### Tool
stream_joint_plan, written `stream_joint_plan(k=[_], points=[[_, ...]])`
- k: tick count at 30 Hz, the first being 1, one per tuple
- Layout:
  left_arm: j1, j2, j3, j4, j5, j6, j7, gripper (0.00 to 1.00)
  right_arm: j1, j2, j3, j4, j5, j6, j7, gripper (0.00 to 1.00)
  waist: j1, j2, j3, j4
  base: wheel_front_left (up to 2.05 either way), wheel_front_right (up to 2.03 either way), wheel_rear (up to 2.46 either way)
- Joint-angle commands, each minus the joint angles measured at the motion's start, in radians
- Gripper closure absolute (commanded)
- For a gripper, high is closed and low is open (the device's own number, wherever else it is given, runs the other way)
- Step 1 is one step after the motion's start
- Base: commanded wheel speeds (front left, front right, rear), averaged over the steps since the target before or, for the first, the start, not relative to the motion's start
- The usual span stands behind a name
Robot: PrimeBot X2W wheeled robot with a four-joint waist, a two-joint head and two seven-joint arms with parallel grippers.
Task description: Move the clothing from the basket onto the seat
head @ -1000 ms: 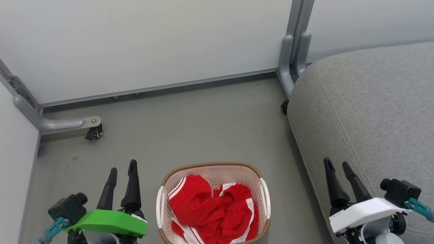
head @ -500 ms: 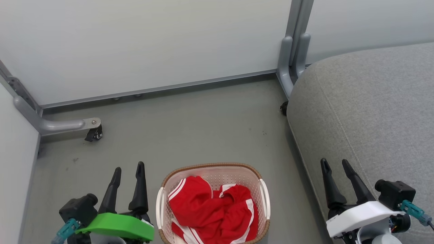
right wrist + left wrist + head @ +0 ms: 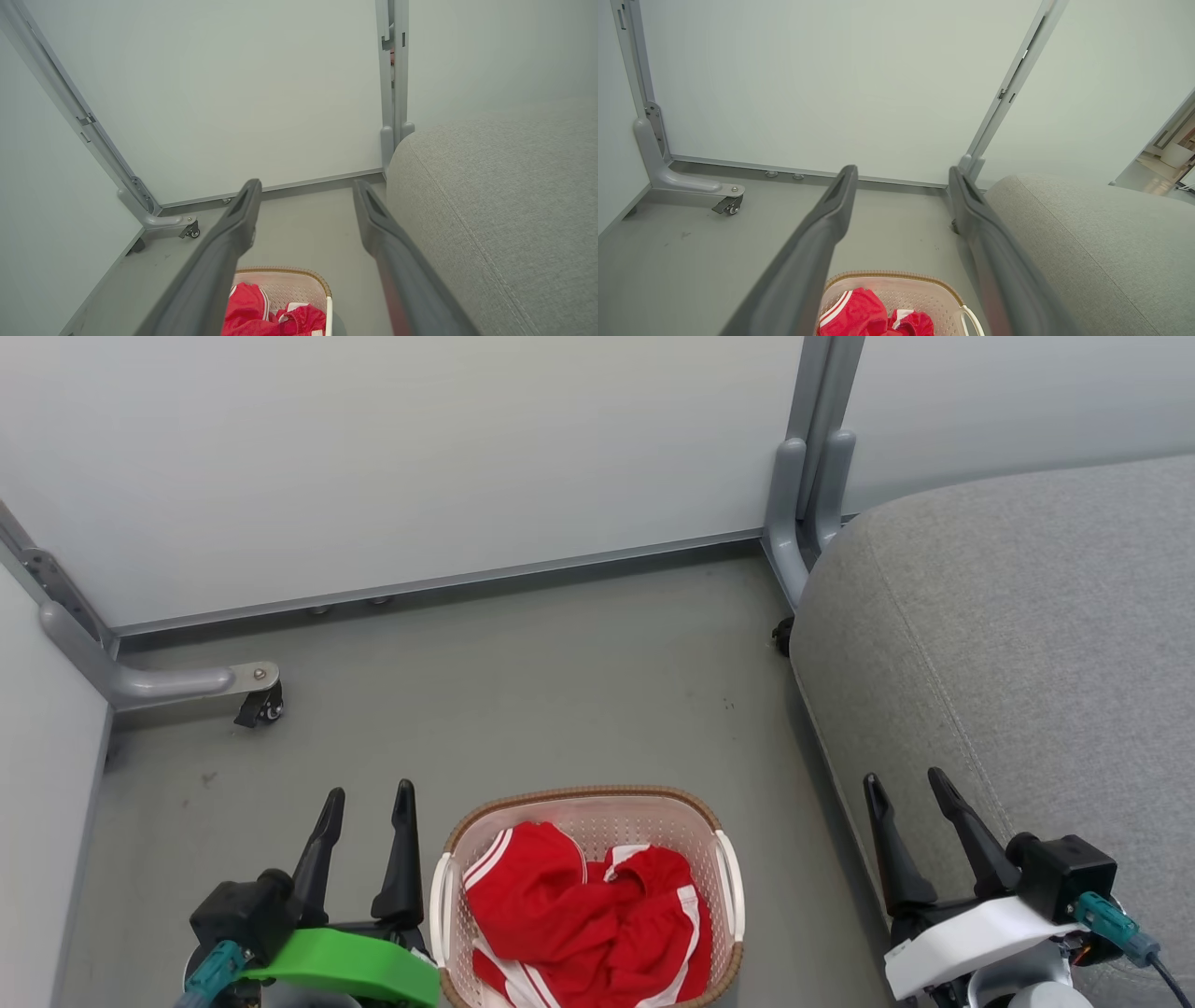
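**Both tools open, clothing in the basket**

Your left tool (image 3: 370, 791) sits at the lower left of the head view. Its two dark fingers (image 3: 402, 859) are spread apart, point up the picture and hold nothing. It is close to the left side of the basket (image 3: 579, 795). From the head view you can tell that the nearer finger does not touch the white handle. In the left wrist view the same fingers stand wide apart, with the basket's far rim low between them.

Your right tool (image 3: 904, 777) is at the lower right, and its fingers are likewise apart and empty. They lean a little to the left, in front of the near left edge of the seat (image 3: 1027, 635).

The clothing (image 3: 579, 905) lies crumpled inside the basket as a red heap with white stripes and trim. It covers most of the inside, and only the far perforated wall is bare. None of it hangs over the brown rim.

The basket stands upright on the grey floor (image 3: 513, 691), between your two tools. It is to the left of the seat, with a strip of floor between them.

The seat is the large grey cushion on the right of the head view, with a stitched seam running down it. Pale partition panels (image 3: 420, 457) close off the far side. A grey post (image 3: 808, 476) stands at the seat's far corner. At the left a metal foot ends in a small caster (image 3: 269, 707).
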Motion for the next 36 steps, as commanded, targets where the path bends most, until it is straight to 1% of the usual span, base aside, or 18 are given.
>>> stream_joint_plan(k=[1,18,36], points=[[0.008,0.007,-0.004,-0.011,0.03,0.002,-0.008,0.0,0.011,-0.005,0.003,-0.012,-0.029,0.0,-0.01,0.0,0.0,0.0013,0.0,0.0,0.0,0.0,0.0],[0.021,0.008,-0.029,-0.016,0.158,0.01,-0.042,0.0,0.023,-0.007,0.0,-0.028,-0.166,0.0,-0.043,0.0,0.0,0.0015,-0.006,0.004,0.0,0.0,0.0],[0.036,0.009,-0.037,-0.007,0.242,0.016,-0.071,0.0,0.038,-0.008,0.019,-0.033,-0.286,0.0,-0.073,0.0,0.0,0.0018,-0.01,0.009,0.0,0.0,0.0]])
